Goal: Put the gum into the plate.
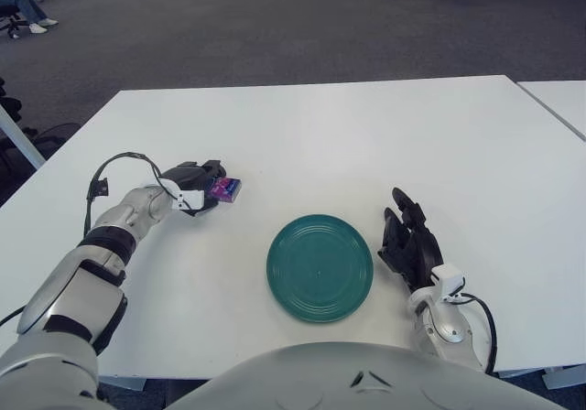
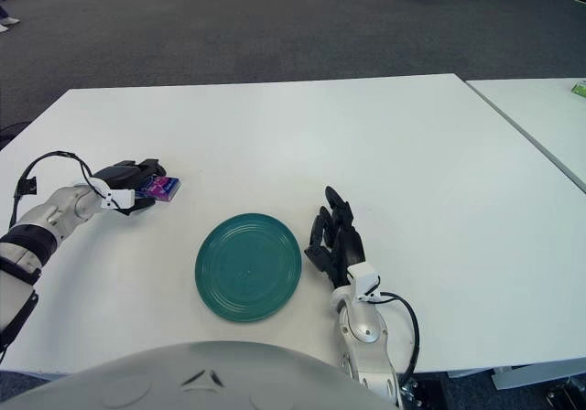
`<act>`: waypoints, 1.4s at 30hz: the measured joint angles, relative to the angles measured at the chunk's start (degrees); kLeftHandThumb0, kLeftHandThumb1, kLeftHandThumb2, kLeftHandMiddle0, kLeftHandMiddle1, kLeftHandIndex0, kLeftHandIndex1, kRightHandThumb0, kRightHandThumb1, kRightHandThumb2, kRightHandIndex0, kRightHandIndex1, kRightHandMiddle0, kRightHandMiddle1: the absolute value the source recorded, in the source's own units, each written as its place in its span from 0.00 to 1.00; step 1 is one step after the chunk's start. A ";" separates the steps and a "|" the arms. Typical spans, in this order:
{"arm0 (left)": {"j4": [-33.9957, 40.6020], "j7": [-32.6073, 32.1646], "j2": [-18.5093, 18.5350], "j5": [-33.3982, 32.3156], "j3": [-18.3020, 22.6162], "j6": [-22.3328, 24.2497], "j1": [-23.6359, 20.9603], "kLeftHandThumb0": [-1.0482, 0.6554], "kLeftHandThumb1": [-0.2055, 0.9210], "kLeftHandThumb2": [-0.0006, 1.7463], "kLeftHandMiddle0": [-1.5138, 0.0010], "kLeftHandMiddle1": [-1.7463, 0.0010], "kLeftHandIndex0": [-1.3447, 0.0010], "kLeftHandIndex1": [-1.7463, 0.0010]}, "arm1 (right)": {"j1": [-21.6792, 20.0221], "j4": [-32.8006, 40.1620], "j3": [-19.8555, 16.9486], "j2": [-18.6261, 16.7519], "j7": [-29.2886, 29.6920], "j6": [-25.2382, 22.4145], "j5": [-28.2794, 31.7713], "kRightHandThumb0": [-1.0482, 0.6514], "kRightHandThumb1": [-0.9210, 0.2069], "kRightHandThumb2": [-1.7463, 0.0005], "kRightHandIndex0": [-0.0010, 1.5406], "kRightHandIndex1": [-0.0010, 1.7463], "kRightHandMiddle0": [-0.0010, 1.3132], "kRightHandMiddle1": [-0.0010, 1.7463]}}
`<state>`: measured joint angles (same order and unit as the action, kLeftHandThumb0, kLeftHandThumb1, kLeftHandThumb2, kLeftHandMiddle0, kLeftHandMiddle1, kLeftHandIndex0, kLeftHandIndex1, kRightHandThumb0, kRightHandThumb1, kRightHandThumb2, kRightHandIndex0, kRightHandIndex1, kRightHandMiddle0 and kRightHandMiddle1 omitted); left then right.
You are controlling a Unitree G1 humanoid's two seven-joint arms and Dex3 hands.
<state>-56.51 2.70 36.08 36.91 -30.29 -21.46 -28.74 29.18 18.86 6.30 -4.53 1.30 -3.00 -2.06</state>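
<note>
The gum (image 1: 228, 188) is a small purple and pink pack on the white table (image 1: 348, 145), left of the plate. My left hand (image 1: 205, 188) has its dark fingers curled around the pack's left end, and the right end sticks out toward the plate. I cannot tell whether the pack still touches the table. The round green plate (image 1: 320, 267) sits near the front edge with nothing in it. My right hand (image 1: 409, 242) shows just right of the plate, fingers stretched out and holding nothing.
A second white table (image 1: 558, 99) stands at the far right across a narrow gap. Grey carpet lies beyond the table's far edge. A black cable (image 1: 114, 167) loops over my left forearm.
</note>
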 measured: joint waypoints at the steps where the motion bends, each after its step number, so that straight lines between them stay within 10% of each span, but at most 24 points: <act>1: 0.01 -0.19 0.14 0.00 -0.02 0.00 -0.02 0.59 0.40 0.74 0.55 0.21 0.56 0.00 | -0.03 0.00 -0.01 0.00 0.00 0.02 0.07 0.23 0.00 0.45 0.08 0.02 0.00 0.21; 15: 11.05 2.82 6.44 -3.06 2.96 0.06 6.53 0.62 0.21 0.90 0.43 0.12 0.52 0.00 | -0.33 0.87 -0.04 0.03 -0.70 -1.30 1.07 0.24 0.00 0.44 0.09 0.01 0.00 0.23; 27: 28.64 10.19 14.40 -8.97 13.44 3.09 17.66 0.62 0.25 0.89 0.47 0.07 0.56 0.00 | -0.33 2.00 0.06 -0.08 -0.91 -3.25 1.09 0.24 0.00 0.43 0.10 0.01 0.00 0.24; 42: 61.36 17.14 14.99 -20.04 30.52 12.35 24.14 0.62 0.31 0.87 0.52 0.02 0.60 0.00 | -0.44 0.70 0.93 0.00 -0.95 -0.99 0.94 0.24 0.00 0.43 0.10 0.01 0.00 0.25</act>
<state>4.85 19.84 51.07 16.87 0.23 -9.11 -4.59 28.74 19.56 7.23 -4.53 0.36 -3.99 -1.12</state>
